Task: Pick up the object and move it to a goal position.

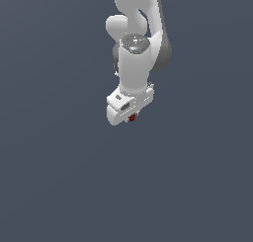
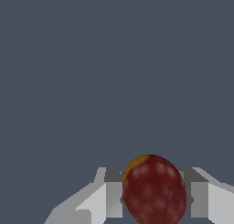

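The object (image 2: pixel 153 191) is a dark red, egg-shaped blob with lighter speckles and a small yellow patch on one side. It sits between the two grey-white fingers (image 2: pixel 112 195) of my gripper (image 2: pixel 153 198), which press on both its sides. In the exterior view only a small red bit of the object (image 1: pixel 132 118) shows under the white hand of my gripper (image 1: pixel 131 116); the fingers themselves are hidden behind the hand there. The arm hangs straight down from above.
Plain dark blue-grey surface (image 1: pixel 59 177) fills both views, with no other objects, containers or edges in sight.
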`<state>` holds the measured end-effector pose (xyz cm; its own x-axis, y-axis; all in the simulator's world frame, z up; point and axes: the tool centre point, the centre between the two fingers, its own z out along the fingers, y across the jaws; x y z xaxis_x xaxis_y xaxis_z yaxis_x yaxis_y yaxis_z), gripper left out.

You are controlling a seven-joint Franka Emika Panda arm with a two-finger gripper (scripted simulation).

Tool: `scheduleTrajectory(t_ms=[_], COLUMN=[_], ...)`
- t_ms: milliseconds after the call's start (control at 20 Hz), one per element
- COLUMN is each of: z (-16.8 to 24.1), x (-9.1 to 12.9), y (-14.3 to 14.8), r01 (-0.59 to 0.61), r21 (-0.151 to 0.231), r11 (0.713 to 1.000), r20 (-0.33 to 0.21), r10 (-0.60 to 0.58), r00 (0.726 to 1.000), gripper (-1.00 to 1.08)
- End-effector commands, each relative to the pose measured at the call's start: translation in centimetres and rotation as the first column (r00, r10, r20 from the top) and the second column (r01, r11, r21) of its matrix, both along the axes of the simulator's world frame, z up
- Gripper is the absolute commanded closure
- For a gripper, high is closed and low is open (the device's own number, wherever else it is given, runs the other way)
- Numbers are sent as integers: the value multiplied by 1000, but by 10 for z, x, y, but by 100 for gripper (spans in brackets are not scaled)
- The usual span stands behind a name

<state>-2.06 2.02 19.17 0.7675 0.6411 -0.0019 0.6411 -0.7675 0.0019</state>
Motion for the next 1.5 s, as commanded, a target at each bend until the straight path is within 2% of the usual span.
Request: scheduleTrajectory(t_ms=[0, 900, 1450], z=[26, 205, 261], x=[-7, -46, -54], y=[18, 141, 179], r01=[0, 0, 1], r21=[-1, 1, 2], r11=[1000, 1000, 1000], r20=[0, 0, 0], r10=[0, 0, -1], r00=[1000, 1000, 1000], gripper=[108, 108, 108])
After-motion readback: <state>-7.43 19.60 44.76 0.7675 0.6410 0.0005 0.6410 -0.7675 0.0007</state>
